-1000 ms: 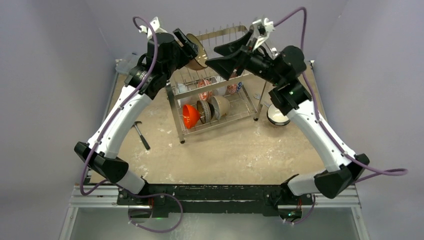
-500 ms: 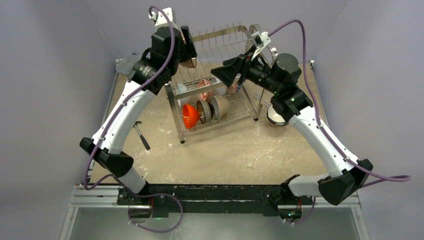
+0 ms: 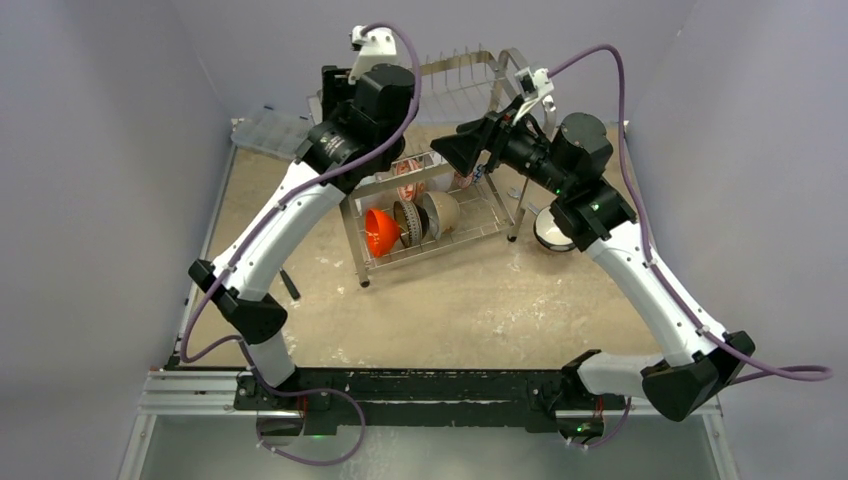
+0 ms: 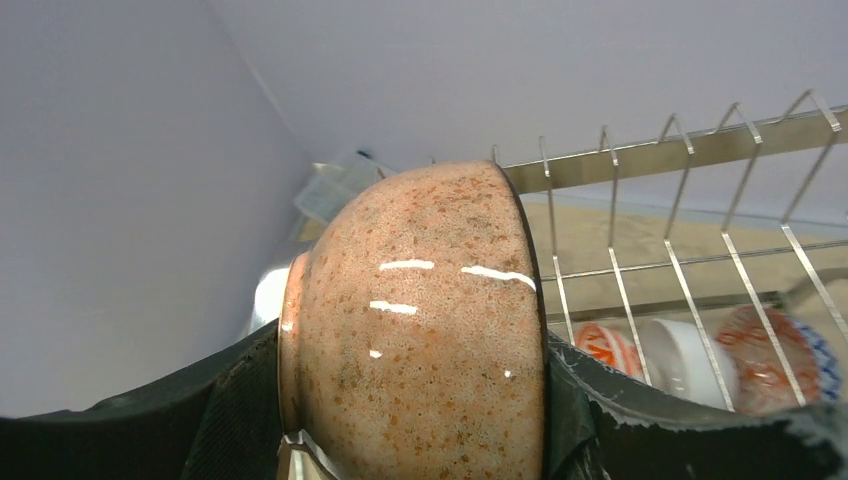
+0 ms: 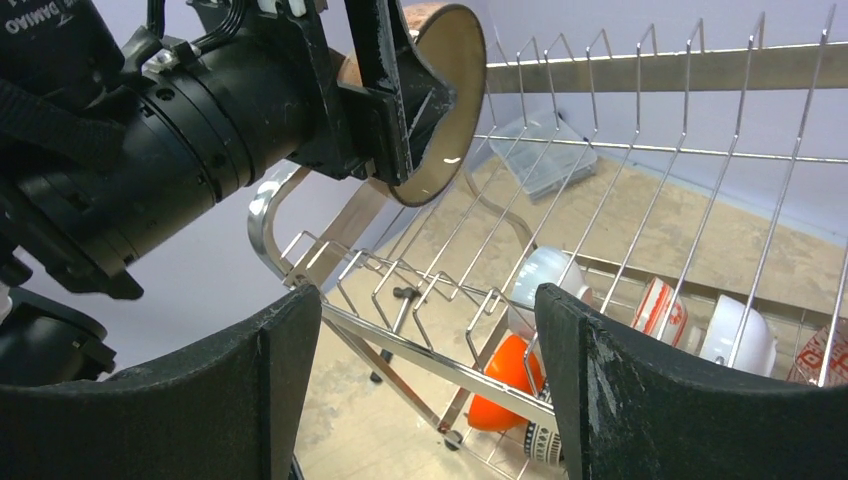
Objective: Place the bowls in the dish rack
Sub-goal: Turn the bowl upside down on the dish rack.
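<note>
My left gripper is shut on a brown speckled bowl, held on edge above the left end of the dish rack's upper tier. The right wrist view shows that bowl beside the upright prongs. In the top view my left wrist hides the bowl. My right gripper is open and empty over the upper tier. The lower tier holds an orange bowl, a patterned bowl and a beige bowl. Red floral bowls stand behind them.
A white bowl with a dark outside sits on the table right of the rack. A clear plastic box lies at the back left. A hammer lies left of the rack, partly under my left arm. Walls close in at the back, left and right.
My left arm has swung right and risen with the brown bowl, which the wrist now hides from above. My right gripper has drawn back slightly to the right and stays open.
</note>
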Tool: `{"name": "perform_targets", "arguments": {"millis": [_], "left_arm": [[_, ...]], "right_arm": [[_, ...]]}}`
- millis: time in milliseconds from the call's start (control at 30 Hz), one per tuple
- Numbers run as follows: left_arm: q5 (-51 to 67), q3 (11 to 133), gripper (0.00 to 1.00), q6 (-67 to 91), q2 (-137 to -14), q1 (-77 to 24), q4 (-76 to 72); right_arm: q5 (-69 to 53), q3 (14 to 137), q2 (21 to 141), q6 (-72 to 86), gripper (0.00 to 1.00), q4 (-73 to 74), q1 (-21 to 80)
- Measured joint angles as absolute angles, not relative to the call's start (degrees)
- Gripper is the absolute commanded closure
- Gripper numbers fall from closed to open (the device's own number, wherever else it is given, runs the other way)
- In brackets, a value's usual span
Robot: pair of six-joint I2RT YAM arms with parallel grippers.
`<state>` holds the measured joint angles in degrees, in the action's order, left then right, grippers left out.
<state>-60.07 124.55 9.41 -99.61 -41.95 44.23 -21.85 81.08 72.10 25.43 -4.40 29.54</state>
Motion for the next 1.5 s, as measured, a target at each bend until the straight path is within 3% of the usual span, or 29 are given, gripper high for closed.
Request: {"name": "perform_targets", "arguments": {"millis": [300,433,567,800,900,1267,1500], "left_arm": [[-75.6,121.1,1.00,-8.4,-101.0,-48.1,32.4],[-84.9,119.1,1.00,-25.9,-102.2,-49.5,31.0],[-85.8,119.0,0.98,-30.9,-102.2,-50.0,31.0],[-85.8,119.0,0.82,-30.9,-102.1,-50.6,30.9],[-85.4,120.5,0.71,-29.2,-102.5,-50.7,33.0],[-74.7,128.5,0.67,-9.9,-103.6,-50.0,48.6],[-66.4,129.0,0.51,-1.3,-101.9,-48.7,50.7]], "right_arm": [[-20.4,81.1,71.9,25.4,0.20,-2.7,29.5],[-20.9,81.1,71.7,25.7,0.20,-2.5,29.7],[-20.3,81.1,70.8,25.7,0.19,-2.2,29.5],[-20.2,81.1,70.8,25.6,0.19,-1.9,29.2],[-20.2,81.1,70.8,25.6,0.19,-1.7,29.2],[-20.2,81.1,70.8,25.6,0.19,-0.6,29.1],[-20.1,81.3,70.8,25.6,0.19,0.2,28.8]]}}
